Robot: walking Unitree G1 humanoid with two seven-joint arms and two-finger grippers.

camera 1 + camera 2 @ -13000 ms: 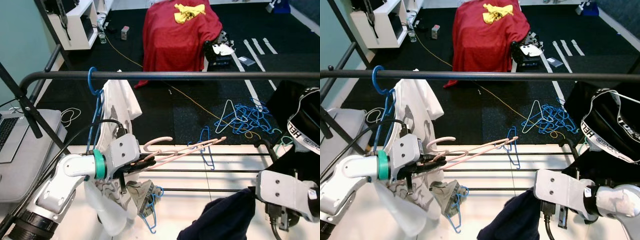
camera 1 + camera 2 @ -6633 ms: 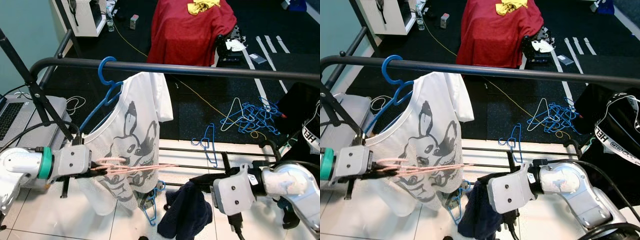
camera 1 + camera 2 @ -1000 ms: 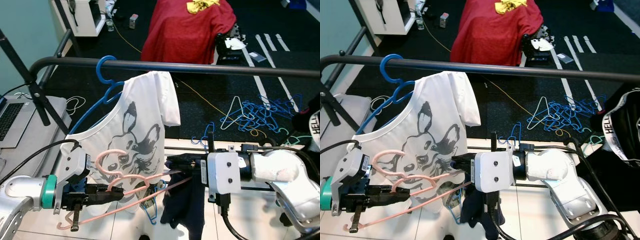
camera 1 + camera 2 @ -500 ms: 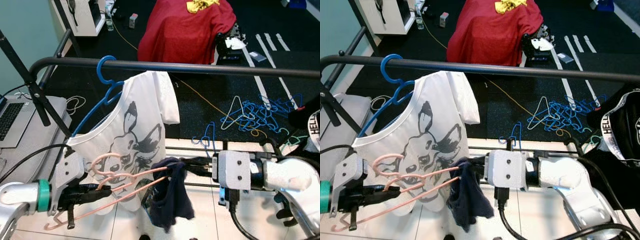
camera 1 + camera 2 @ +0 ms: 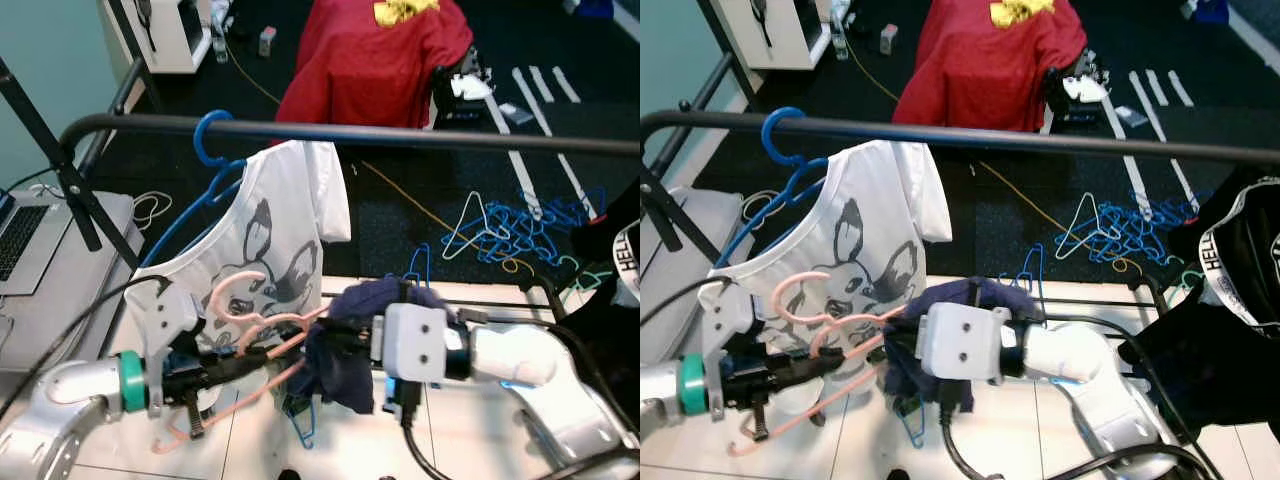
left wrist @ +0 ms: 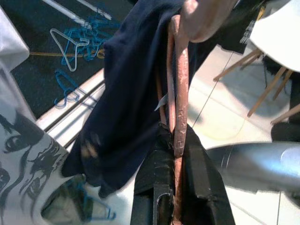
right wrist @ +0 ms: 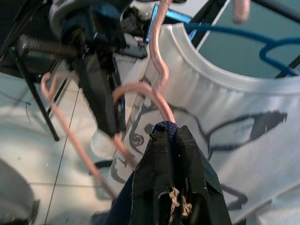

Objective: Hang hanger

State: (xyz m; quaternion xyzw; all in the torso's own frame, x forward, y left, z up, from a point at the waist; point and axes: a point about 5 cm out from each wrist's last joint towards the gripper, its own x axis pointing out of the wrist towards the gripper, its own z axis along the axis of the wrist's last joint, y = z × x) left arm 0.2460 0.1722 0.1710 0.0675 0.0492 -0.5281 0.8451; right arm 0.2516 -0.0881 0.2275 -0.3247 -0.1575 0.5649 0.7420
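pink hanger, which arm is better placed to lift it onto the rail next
Left. Its pincer grips the pink plastic hanger below the black metal rail; the right pincer is clamped on the dark navy garment.

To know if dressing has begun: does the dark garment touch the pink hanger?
Touching. In the left wrist view the dark garment drapes against the pink hanger, with no gap between them.

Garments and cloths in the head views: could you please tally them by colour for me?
White: 1, dog-print T-shirt on the rail
Navy: 1, navy garment, in the right gripper, against the pink hanger in the left gripper
Red: 1, red cloth
Yellow: 1, yellow cloth on top of it
Black: 1, black garment
Total: 5
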